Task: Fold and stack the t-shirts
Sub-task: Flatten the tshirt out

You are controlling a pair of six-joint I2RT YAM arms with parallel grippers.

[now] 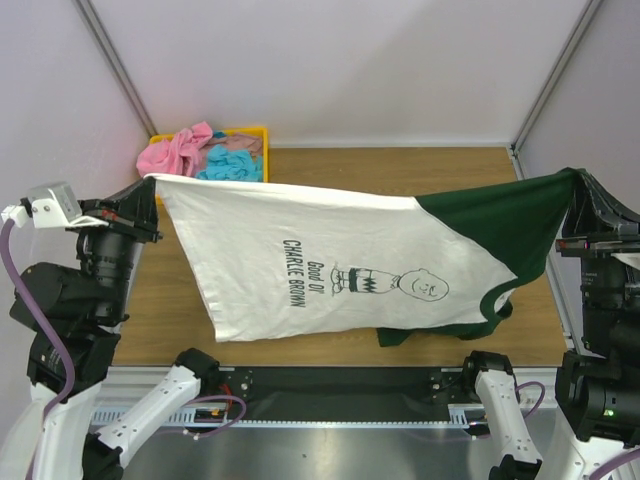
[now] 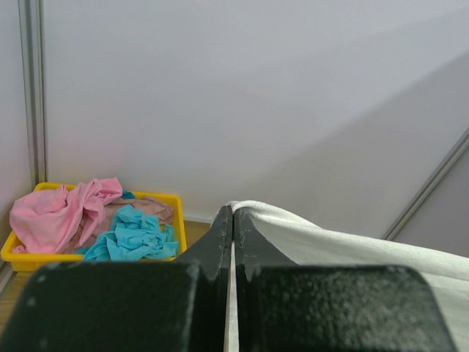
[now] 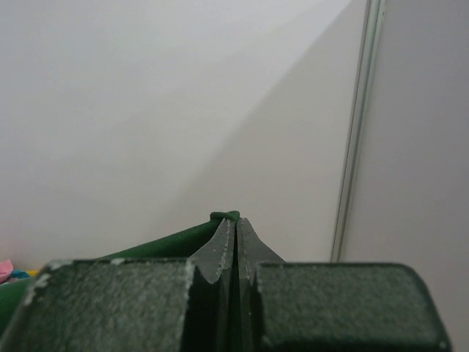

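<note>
The white t-shirt with dark green sleeves and Charlie Brown print (image 1: 330, 262) hangs stretched in the air between my two arms, its lower edge drooping to the table. My left gripper (image 1: 152, 180) is shut on its white corner (image 2: 256, 214); in the left wrist view the gripper (image 2: 233, 220) pinches the cloth. My right gripper (image 1: 578, 178) is shut on the green sleeve end (image 3: 223, 217); in the right wrist view the gripper (image 3: 236, 229) is closed on it. Pink (image 1: 175, 152) and turquoise (image 1: 232, 163) shirts lie crumpled in the tray.
A yellow plastic tray (image 1: 258, 133) stands at the table's back left corner, also in the left wrist view (image 2: 170, 199). Wooden table (image 1: 400, 165) shows behind the held shirt. White walls with metal posts enclose the space.
</note>
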